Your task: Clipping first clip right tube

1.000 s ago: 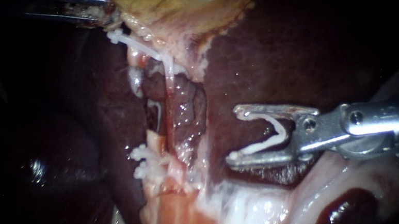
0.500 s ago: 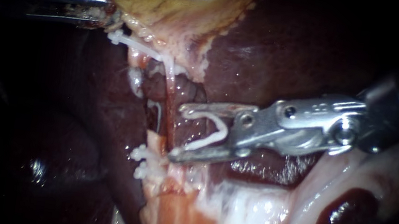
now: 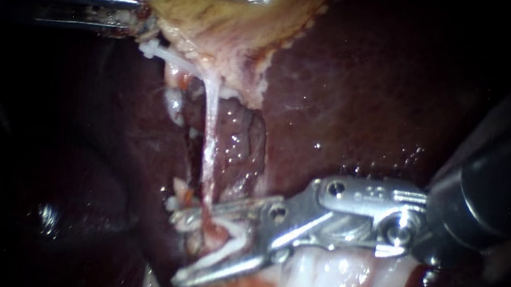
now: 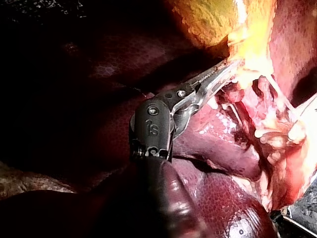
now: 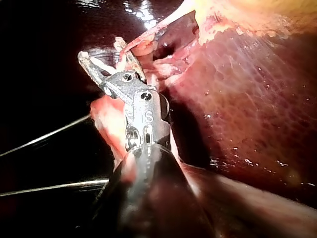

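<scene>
White and unclosed, the clip (image 3: 224,247) sits in the right instrument (image 3: 177,249), whose shaft comes in from the right edge of the endoscope view. Its end effector stands wide, one clip leg lying against each half. It reaches across the lower centre of the frame, where a pale tube (image 3: 207,130) runs down from the gallbladder (image 3: 221,5) and passes between the two halves. I cannot tell for certain that this is the right tube, since the tissue at its foot is ragged and crowded.

At the upper left, the left instrument (image 3: 140,17) has its end effector pinching the gallbladder's yellowish edge, and the tube looks stretched taut over the dark liver (image 3: 358,78).

The step in hand seems to be placement: the clip straddles the tube but has not been squeezed. The next move calls for checking that the tube lies fully inside the clip, both tips clear beyond it and no stray tissue caught. The instrument should then close firmly and squarely across the tube while the left one holds tension.
</scene>
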You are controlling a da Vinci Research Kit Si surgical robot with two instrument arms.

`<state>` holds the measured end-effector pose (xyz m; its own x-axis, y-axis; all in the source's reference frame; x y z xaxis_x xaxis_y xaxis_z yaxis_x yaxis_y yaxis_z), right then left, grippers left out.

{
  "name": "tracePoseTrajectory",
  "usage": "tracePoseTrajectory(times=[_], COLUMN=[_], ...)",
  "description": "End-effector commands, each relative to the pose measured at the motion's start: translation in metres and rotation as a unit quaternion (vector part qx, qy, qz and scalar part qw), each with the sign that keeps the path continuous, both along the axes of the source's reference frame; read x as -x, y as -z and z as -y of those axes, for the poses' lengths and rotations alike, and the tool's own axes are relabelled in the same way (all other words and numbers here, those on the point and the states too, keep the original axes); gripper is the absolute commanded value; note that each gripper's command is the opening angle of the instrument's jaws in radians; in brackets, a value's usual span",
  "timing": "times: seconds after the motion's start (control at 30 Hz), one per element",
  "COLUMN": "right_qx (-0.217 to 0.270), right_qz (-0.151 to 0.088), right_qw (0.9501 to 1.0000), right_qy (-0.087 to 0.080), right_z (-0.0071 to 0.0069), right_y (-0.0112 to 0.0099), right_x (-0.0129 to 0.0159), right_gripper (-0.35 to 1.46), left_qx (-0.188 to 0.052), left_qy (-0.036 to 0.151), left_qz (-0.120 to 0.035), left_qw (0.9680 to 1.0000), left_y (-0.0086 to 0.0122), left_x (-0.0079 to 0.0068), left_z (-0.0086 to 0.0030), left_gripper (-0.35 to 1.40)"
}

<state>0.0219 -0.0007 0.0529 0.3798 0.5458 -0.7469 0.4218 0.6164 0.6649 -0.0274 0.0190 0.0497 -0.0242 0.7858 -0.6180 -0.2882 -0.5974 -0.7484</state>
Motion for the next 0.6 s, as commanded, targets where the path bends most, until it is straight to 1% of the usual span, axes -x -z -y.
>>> tracePoseTrajectory(times=[0.03,0.07,0.1,0.2,0.23,0.43,0.6], right_qx=[-0.004,-0.006,-0.007,-0.005,-0.004,-0.006,-0.006], right_qz=[-0.001,-0.002,-0.002,0.000,0.002,0.004,0.004], right_qw=[1.0000,0.9999,0.9999,0.9999,1.0000,1.0000,1.0000], right_qy=[0.009,0.015,0.016,0.011,0.007,0.006,0.006], right_z=[0.0001,0.0001,0.0001,0.0000,0.0000,-0.0005,-0.0006], right_y=[0.0002,0.0002,0.0002,-0.0001,-0.0003,-0.0014,-0.0017], right_x=[0.0000,0.0000,0.0000,0.0001,0.0001,0.0004,0.0005], right_gripper=[0.45,0.45,0.44,0.44,0.44,0.41,0.40], left_qx=[0.000,0.000,0.000,0.000,0.000,0.000,0.000], left_qy=[0.000,0.000,0.000,0.000,0.000,0.000,0.000], left_qz=[0.000,0.000,0.000,0.000,0.000,0.000,0.000], left_qw=[1.0000,1.0000,1.0000,1.0000,1.0000,1.0000,1.0000], left_y=[0.0000,0.0000,0.0000,0.0000,0.0000,0.0000,0.0000], left_x=[0.0000,0.0000,0.0000,0.0000,0.0000,0.0000,0.0001], left_z=[0.0000,0.0000,0.0000,0.0000,0.0000,0.0000,0.0000], left_gripper=[-0.35,-0.35,-0.35,-0.35,-0.35,-0.35,-0.35])
